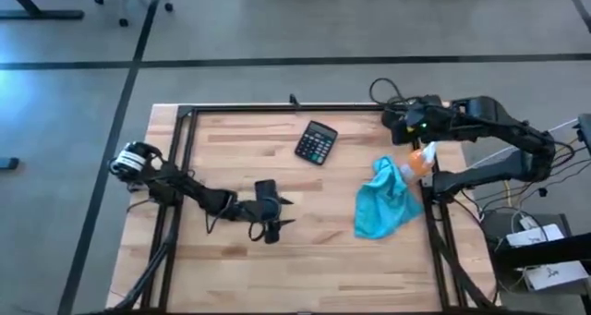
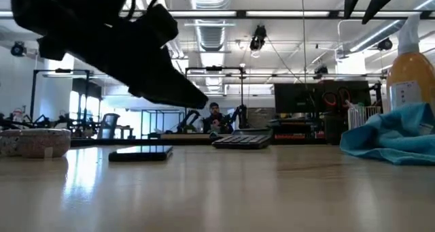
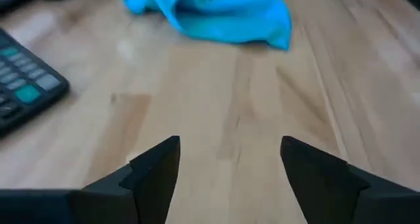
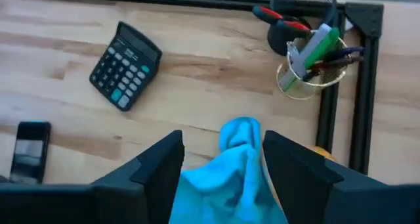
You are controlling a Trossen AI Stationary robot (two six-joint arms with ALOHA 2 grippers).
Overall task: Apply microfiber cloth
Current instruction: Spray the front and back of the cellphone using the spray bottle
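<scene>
Microfiber cloth (image 4: 230, 178) between open jaws, calculator (image 4: 125, 66) beyond.

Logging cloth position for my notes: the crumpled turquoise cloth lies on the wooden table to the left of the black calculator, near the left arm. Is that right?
Not quite. In the high view the crumpled turquoise cloth lies on the wooden table to the right of the black calculator, near the right arm, beside an orange spray bottle. The left hand is open, well short of it.

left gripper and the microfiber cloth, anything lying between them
Nothing: in the high view only bare wooden table separates the open left gripper from the microfiber cloth. The left wrist view agrees.
</scene>
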